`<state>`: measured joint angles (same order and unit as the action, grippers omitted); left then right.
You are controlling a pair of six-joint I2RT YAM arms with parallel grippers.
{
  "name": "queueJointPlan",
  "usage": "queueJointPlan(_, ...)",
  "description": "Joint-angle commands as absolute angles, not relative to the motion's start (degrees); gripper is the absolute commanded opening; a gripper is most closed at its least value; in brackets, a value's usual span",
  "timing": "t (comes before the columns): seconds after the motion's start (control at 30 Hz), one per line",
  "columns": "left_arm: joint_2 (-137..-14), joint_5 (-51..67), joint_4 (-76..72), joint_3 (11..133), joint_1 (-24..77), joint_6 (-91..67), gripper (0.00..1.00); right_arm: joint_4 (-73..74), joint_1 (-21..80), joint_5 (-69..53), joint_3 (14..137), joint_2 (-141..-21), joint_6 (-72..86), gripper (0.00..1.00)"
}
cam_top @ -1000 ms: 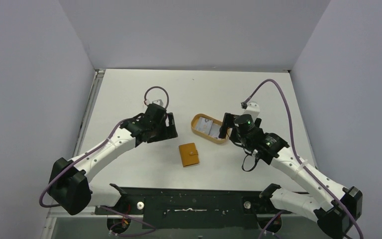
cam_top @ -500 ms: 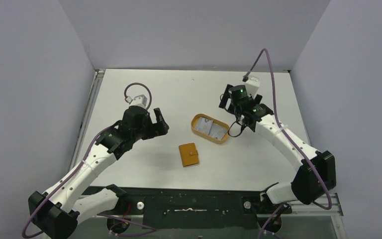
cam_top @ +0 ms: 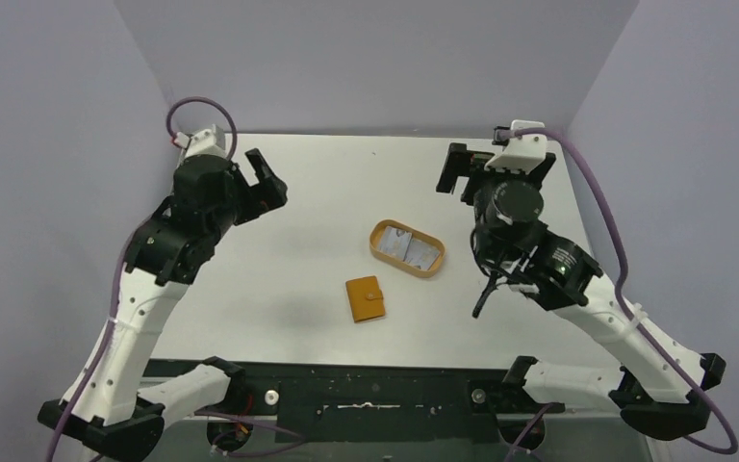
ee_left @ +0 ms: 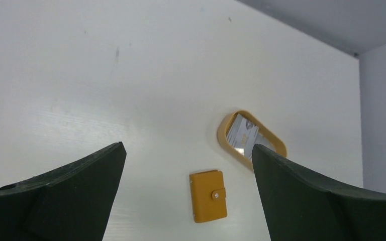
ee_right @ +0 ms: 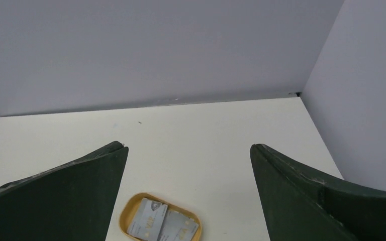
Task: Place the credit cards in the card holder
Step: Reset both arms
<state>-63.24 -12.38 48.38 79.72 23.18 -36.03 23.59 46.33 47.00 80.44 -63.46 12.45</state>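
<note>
While both arms hang high above the table point(cam_top: 327, 183), neither grips anything. The left gripper point(ee_left: 187, 148) has its jaws spread wide, with only tabletop between them. It sits toward the far left corner, well apart from everything on the table. The right gripper point(ee_right: 188, 147) is also spread wide and holds nothing. It sits toward the far right and faces the back wall point(ee_right: 156, 45), with the tray point(cam_top: 375, 239) at the bottom of its wrist view.

The holder point(cam_top: 366, 299) lies flat and closed near the middle of the table, toward the near edge, with its snap tab over its right edge. The oval, tan-rimmed tray lies near it, further back and to the right, and the two do not touch. The cards point(cam_top: 410, 251) are in the tray: two pale grey ones lying flat, side by side. Their print is too faint to read. Neither gripper is close to the holder or the cards.
</note>
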Motion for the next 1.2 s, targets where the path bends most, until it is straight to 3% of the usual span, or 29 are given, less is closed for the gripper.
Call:
queueJointPlan(0.0,-55.31,-23.25,45.58,85.32,25.30,-34.85,0.97,5.45,58.27,70.57,81.30,-59.80,-15.15,1.00)
queueJointPlan(0.07,-53.18,-25.34,43.31,84.56,26.32,-35.46,0.97,3.54,59.65,73.68,80.97,-58.62,-18.06,1.00)
queueJointPlan(0.27,-49.31,-21.56,38.79,82.33,29.43,-22.02,0.97,27.37,59.59,64.37,83.43,-53.54,2.07,1.00)
queueJointPlan(0.37,-47.17,-25.81,40.76,81.33,29.64,-21.08,0.97,29.08,59.60,64.24,81.46,-50.61,7.84,1.00)
queueJointPlan(0.6,-39.31,-15.94,25.79,69.67,29.66,-14.17,0.97,29.23,59.59,57.85,79.66,-46.68,8.69,1.00)
queueJointPlan(0.8,-45.03,-13.31,36.62,80.09,29.71,-15.91,0.97,18.82,59.59,53.19,72.89,-41.32,2.01,1.00)
queueJointPlan(0.9,-48.75,-13.53,42.98,85.91,29.71,-15.07,0.97,19.42,59.59,55.58,73.68,-43.01,0.54,1.00)
queueJointPlan(1.17,-53.04,-17.18,41.74,95.39,30.43,-12.82,0.97,15.28,59.63,56.23,81.36,-50.99,-5.35,1.00)
